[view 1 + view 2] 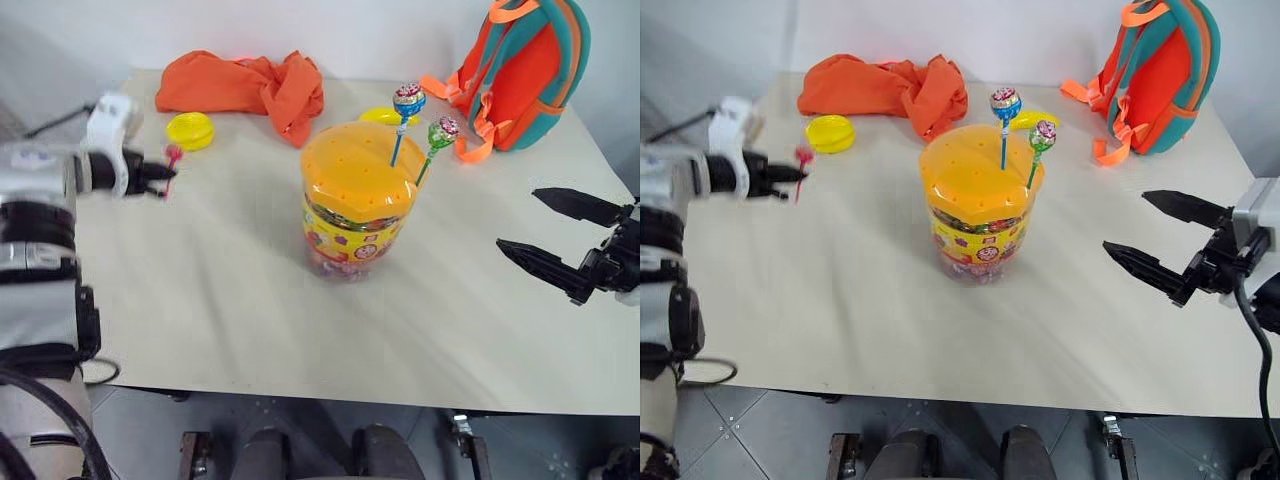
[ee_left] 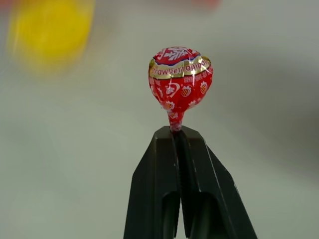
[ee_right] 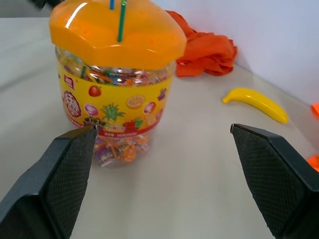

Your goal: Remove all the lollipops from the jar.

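Above the surface [image 1: 250, 300], the left end effector [image 1: 163, 178] reaches outward, clamped on the red lollipop [image 2: 180, 79], while the right end effector [image 1: 548, 232] hovers level, fingers apart, facing the jar [image 1: 350, 205].

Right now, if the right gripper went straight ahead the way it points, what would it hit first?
Probably the jar: it stands ahead between the open fingers of the right gripper, slightly off centre, so depth and aim are uncertain.

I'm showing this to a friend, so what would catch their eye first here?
The big jar with its orange lid, mid-table, with a blue lollipop and a green-pink lollipop standing in the lid. Off to the left, the left hand is shut on a red lollipop. An orange-teal backpack stands at the far right corner.
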You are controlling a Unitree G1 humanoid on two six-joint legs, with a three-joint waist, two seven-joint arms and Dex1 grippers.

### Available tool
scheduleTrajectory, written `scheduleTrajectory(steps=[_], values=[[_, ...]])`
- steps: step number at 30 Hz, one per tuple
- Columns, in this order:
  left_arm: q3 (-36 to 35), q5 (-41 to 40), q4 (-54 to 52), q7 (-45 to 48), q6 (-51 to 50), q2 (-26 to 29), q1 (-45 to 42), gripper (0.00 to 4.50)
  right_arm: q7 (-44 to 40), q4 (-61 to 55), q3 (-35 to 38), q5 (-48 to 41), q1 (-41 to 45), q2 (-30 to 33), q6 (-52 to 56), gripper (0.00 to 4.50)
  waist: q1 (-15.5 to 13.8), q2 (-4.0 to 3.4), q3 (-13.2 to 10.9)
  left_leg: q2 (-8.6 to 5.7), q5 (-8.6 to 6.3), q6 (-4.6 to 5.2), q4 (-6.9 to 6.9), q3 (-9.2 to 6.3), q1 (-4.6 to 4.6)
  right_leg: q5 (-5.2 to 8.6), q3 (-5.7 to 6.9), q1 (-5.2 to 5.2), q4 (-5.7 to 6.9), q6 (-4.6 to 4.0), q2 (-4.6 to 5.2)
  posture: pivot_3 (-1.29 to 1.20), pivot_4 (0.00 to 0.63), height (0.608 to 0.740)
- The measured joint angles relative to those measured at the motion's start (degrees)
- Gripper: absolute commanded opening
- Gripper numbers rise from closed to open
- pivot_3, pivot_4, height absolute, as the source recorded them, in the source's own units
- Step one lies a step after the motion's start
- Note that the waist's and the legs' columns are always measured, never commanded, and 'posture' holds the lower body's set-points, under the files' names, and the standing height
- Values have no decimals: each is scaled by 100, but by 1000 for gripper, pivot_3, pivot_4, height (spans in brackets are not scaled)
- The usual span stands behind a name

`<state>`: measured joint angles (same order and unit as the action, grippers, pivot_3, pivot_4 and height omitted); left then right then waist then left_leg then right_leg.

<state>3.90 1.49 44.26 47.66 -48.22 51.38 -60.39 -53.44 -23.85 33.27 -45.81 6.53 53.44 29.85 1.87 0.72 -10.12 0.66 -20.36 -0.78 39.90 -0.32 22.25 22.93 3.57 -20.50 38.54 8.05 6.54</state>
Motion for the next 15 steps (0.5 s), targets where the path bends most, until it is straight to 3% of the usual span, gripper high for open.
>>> scheduleTrajectory(steps=[2,5,8,15], values=[[163,131,-517,-37,-527,275,772,30,-72,158,-197,59,181,7,-32,4500,1,0,0,0,0,0,-2,-3,0,0,0,0,1,0,1,0,150,740],[170,135,-1277,-92,-997,440,1206,30,-192,348,-461,160,461,13,-114,4500,-51,-5,2,7,0,0,4,-20,1,-1,-3,11,-1,-2,13,0,150,740],[138,132,-1526,-285,-1362,456,1279,697,-332,578,-670,244,720,22,-141,4500,-90,-4,2,2,0,0,10,-22,2,-2,-4,18,-3,0,14,0,150,740],[131,45,-1997,-319,-1864,513,1377,2788,-512,840,-824,377,947,37,-234,4500,-93,-4,2,-2,0,0,7,-23,3,-2,-1,15,-2,0,11,0,150,740]])
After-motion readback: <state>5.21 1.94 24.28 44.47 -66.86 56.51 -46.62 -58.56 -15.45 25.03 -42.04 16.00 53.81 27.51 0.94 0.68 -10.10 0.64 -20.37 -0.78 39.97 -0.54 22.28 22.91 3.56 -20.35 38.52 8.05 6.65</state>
